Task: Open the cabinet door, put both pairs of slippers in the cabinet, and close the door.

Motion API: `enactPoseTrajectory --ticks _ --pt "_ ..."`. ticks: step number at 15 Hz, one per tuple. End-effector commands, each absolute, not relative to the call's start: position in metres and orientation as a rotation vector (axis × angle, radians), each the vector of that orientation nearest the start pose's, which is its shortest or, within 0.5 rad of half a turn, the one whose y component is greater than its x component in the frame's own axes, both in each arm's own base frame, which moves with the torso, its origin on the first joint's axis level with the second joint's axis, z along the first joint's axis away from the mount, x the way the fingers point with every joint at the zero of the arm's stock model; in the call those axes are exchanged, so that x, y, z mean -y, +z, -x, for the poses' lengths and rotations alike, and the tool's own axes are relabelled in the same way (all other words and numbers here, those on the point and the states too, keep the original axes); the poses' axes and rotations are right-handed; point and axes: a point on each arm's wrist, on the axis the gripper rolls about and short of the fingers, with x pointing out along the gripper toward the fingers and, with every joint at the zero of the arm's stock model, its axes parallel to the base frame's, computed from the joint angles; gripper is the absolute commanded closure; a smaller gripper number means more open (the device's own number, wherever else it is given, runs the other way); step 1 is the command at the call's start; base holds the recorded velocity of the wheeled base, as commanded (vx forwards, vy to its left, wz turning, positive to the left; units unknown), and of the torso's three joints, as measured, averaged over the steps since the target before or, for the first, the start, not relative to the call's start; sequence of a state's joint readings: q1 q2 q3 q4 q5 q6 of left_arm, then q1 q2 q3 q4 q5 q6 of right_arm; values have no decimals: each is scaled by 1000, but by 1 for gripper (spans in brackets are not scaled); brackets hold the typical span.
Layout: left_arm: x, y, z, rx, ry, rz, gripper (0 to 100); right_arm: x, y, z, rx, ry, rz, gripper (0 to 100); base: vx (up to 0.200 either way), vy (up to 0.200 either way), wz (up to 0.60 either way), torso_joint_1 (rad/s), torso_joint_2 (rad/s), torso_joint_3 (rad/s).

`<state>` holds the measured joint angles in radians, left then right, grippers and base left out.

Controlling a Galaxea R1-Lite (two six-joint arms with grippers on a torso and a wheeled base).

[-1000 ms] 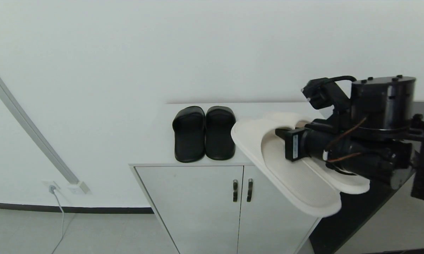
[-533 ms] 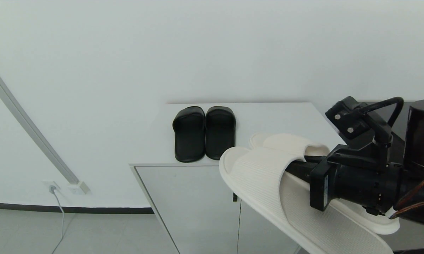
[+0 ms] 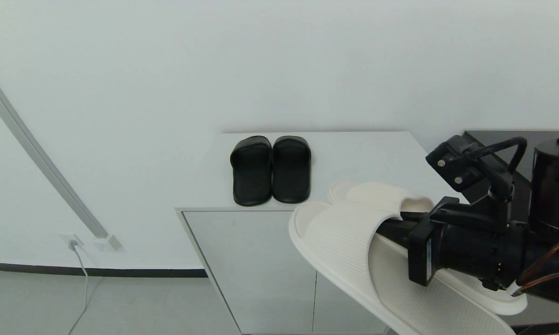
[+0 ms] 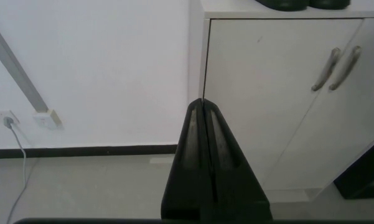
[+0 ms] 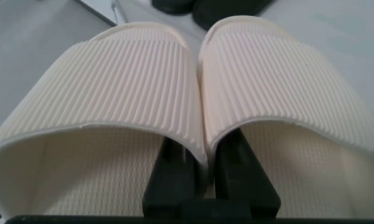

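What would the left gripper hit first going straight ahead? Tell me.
Probably the cabinet, near its left front edge; the left gripper lines up there, though depth is unclear.

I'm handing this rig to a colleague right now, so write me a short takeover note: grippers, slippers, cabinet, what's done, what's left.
Right gripper: shut on the pair of cream ribbed slippers, pinching their two straps together. The pair is held tilted in the air before the white cabinet.
Left gripper: shut, empty, low in front of the cabinet.
Pair of black rubber slides: side by side on the cabinet top.
Done: cream pair is in hand. Both cabinet doors are shut.
Left: open a door, put both pairs inside, close it.
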<state>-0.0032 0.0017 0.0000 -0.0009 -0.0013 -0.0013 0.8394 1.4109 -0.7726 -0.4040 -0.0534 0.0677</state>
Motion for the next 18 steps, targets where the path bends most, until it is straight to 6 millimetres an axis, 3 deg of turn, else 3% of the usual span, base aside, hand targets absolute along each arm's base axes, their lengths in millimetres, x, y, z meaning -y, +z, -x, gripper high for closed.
enactPoseTrajectory --ticks 1,15,18 --pt "0 76 23 0 -5 2 100 -177 224 -161 -260 774 50 100 0 0 0 0 0 0" --pt "0 76 23 0 -5 3 100 -177 221 -160 -266 794 53 100 0 0 0 0 0 0" --pt "0 76 23 0 -3 3 100 -177 221 -160 -268 794 54 100 0 0 0 -152 357 196"
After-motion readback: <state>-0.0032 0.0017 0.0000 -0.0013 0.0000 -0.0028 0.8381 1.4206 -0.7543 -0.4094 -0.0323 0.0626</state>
